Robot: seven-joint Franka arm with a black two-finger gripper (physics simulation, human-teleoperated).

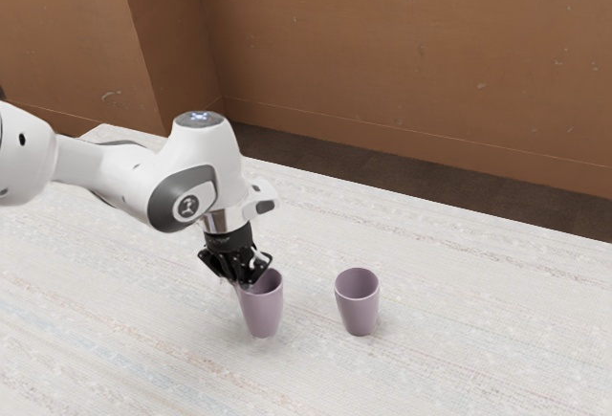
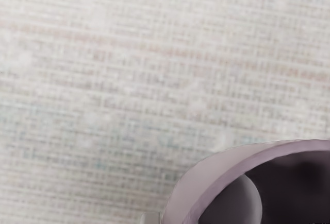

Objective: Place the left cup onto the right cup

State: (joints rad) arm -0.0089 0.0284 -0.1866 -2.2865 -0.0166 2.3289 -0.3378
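Two mauve cups without handles are on the pale woven tabletop [image 1: 459, 273]. The left cup [image 1: 261, 306] leans a little, its rim tipped toward the arm. My gripper [image 1: 245, 275] is down at the arm-side part of that rim, one finger inside the cup and one outside, shut on the wall. In the wrist view the left cup [image 2: 206, 183] curves just under the hand, with its dark hollow beside it. The right cup [image 1: 357, 299] stands upright, a short gap away toward the exterior view's right, and nothing touches it.
The table's far edge [image 1: 411, 185] runs diagonally behind the cups, with dark floor and a brown wall [image 1: 402, 43] beyond it. Bare cloth lies all around both cups.
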